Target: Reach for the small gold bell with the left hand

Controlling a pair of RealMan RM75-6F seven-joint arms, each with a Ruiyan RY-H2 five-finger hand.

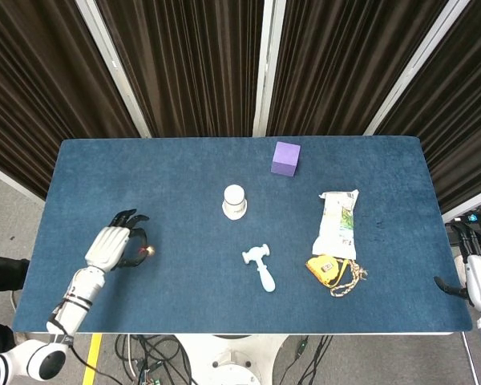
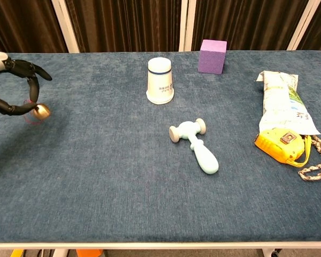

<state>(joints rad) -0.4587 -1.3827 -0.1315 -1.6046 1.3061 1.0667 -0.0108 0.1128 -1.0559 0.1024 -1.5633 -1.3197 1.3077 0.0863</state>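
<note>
Bell (image 2: 41,111) sits at the bench's (image 2: 123,160) left end, pinched between the left hand's (image 1: 110,245) dark fingers (image 2: 16,109), seemingly lifted. Reach looks complete; nothing obvious remains. Right hand (image 1: 479,281) off-bench, fingers loosely apart, empty.

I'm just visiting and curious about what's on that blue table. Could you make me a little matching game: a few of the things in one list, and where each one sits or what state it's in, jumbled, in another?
Things:
1. small gold bell
2. purple cube
3. toy hammer
4. yellow tape measure

Places or states:
A. lying flat near the middle of the table, in front of the white cup
B. at the far edge, standing alone
C. pinched at the fingertips of the left robot hand
D. at the near end of the snack bag, with a braided cord beside it

Pairs: 1-C, 2-B, 3-A, 4-D
</note>
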